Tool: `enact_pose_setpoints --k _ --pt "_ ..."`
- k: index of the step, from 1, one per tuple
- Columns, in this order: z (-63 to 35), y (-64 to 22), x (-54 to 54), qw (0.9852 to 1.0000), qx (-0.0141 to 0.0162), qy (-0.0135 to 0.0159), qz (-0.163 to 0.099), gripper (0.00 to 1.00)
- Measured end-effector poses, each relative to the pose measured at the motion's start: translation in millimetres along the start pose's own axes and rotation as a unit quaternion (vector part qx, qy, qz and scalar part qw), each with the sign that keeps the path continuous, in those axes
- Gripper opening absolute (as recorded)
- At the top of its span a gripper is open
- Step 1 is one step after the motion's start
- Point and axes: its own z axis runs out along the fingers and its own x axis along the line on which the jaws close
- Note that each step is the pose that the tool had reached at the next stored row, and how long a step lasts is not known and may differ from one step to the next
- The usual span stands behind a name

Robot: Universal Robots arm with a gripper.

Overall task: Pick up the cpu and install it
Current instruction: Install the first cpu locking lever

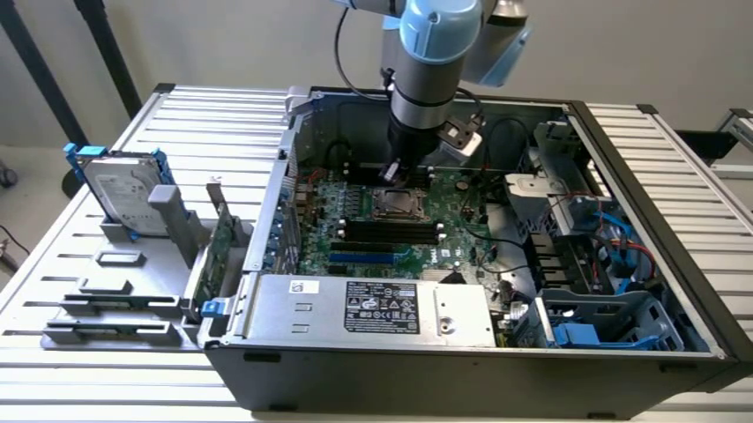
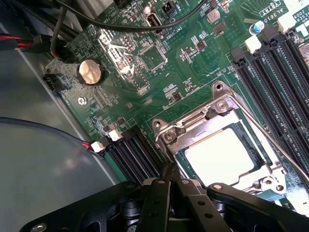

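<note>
Fingers (image 2: 170,186) are clenched together with nothing between them, their tips hanging just over the metal socket frame (image 2: 193,126) at its edge farthest from the black expansion slots (image 2: 133,157). You can see the cpu (image 2: 223,157) already lying inside that frame, its pale metal top showing bright and square, so your task's thing is in the socket and not in your grip.

Your main risk from here, as I judge it, is the closed tips catching the frame or the thin retention lever (image 2: 270,137) that runs along the socket's far side. If you press down off-centre you could tilt the chip in its seat, and a tilted chip can bend the contacts beneath it. Whether the chip sits fully flat cannot be told from the wrist view because glare washes out its surface.

Working outward from the socket, the memory slots (image 2: 285,67) lie beside it and the coin battery (image 2: 90,72) well away across the board. In the exterior view, the arm (image 1: 433,62) drops steeply into the open computer case (image 1: 659,352), with cables (image 1: 500,141) near its wrist. You could snag those if you swing sideways. On the tabletop (image 1: 706,159) beyond the case, a hard drive (image 1: 118,189) stands in its holder, well clear.
</note>
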Motion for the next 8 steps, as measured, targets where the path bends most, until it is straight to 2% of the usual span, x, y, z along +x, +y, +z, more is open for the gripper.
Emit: enact_pose_setpoints --k 8 --pt "0.0 4.8 3.4 1.0 0.0004 -0.0003 -0.001 0.11"
